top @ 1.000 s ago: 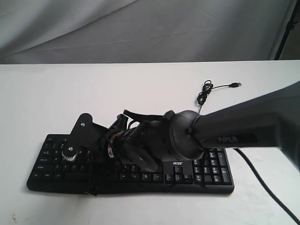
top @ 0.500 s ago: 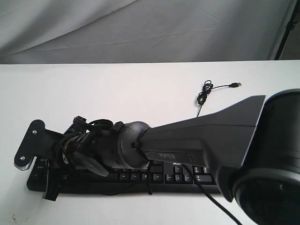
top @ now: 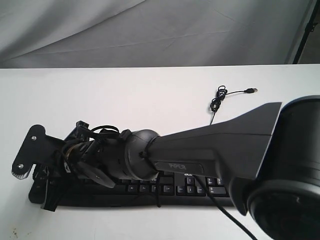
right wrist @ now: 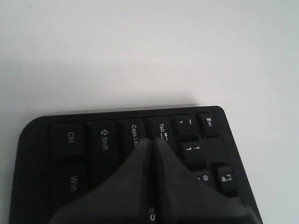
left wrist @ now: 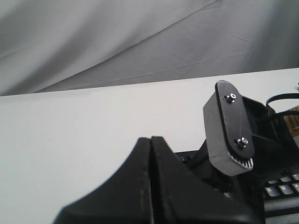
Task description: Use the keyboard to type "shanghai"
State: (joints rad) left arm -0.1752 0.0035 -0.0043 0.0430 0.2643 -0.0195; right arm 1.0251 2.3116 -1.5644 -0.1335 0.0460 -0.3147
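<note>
Right tool [right wrist: 152, 141], tips together, over the keyboard [right wrist: 103, 140] — white table [right wrist: 140, 56], grey drape [top: 150, 30] behind.

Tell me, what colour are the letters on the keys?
White, on the black keyboard; the right wrist view shows them best.
</note>
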